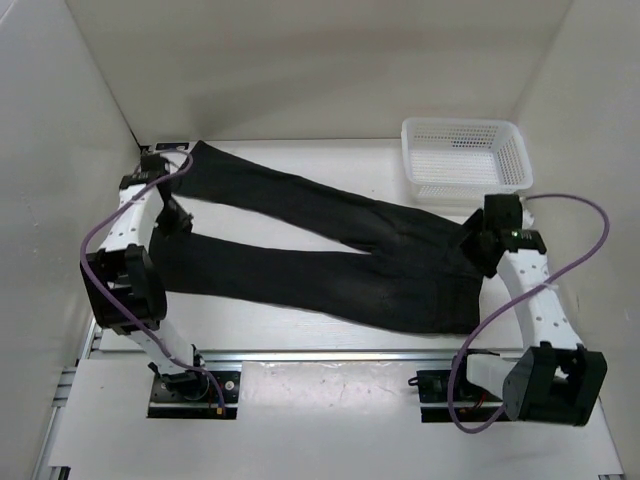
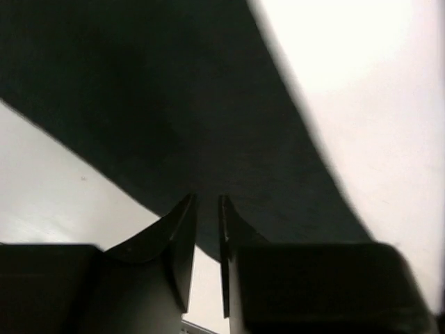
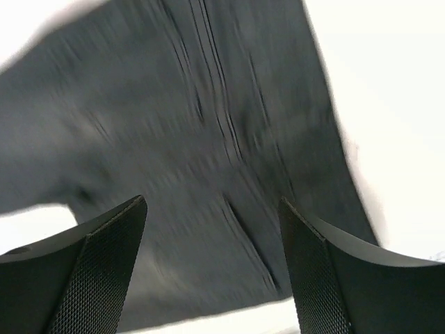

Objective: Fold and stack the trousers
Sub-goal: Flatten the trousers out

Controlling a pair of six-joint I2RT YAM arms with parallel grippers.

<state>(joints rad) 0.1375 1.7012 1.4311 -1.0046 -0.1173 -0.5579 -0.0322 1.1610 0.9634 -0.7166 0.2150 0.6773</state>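
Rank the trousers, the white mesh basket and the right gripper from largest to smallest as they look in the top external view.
1. The trousers, spread out with both legs long, are by far the largest.
2. The white mesh basket at the far right comes next.
3. The right gripper is clearly the smallest.

Plain black trousers [image 1: 330, 268], white mesh basket [image 1: 468, 186], white table [image 1: 330, 165]
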